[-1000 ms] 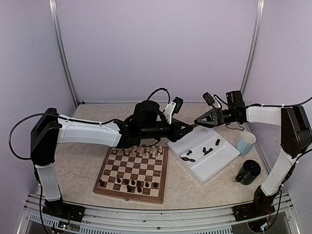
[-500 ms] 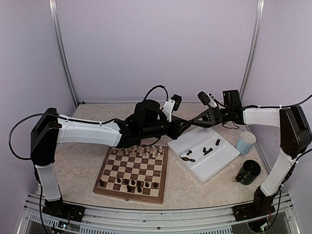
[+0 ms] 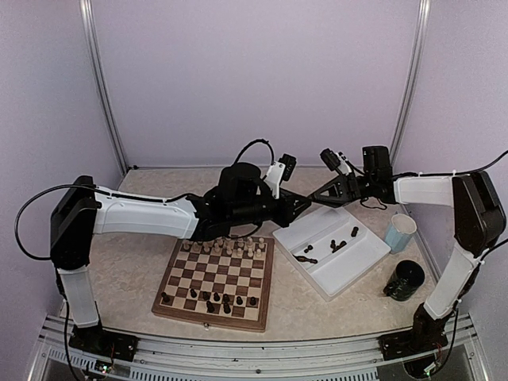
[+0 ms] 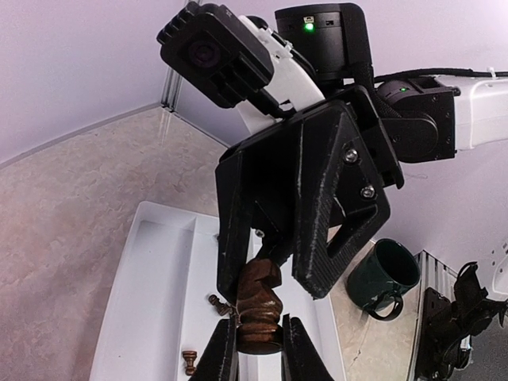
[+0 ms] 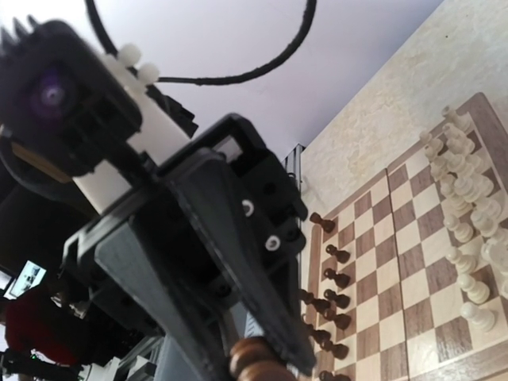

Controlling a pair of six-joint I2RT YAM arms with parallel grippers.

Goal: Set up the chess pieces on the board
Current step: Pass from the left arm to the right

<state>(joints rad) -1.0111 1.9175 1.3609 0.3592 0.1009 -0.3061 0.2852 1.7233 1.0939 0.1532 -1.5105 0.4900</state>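
My left gripper (image 4: 258, 343) is shut on the base of a dark brown knight (image 4: 258, 305), which it holds in the air above the white tray (image 4: 151, 270). My right gripper (image 4: 274, 270) meets it from the other side. Its fingers flank the knight's head: one touches it and the other stands a sliver off. In the top view the two grippers meet tip to tip, left (image 3: 304, 203) and right (image 3: 313, 199). The board (image 3: 214, 313) holds cream pieces (image 3: 226, 248) along its far rows and dark pieces (image 3: 210, 300) near its front. Loose dark pieces (image 3: 317, 248) lie in the tray.
A pale blue cup (image 3: 401, 232) and a dark green mug (image 3: 406, 279) stand right of the tray (image 3: 361, 250). The enclosure walls and metal posts close in the back and sides. Both arms stretch across the back half of the table.
My right gripper has moved only slightly, and its jaws have narrowed around the knight's head. The left gripper has kept its grip and barely moved.
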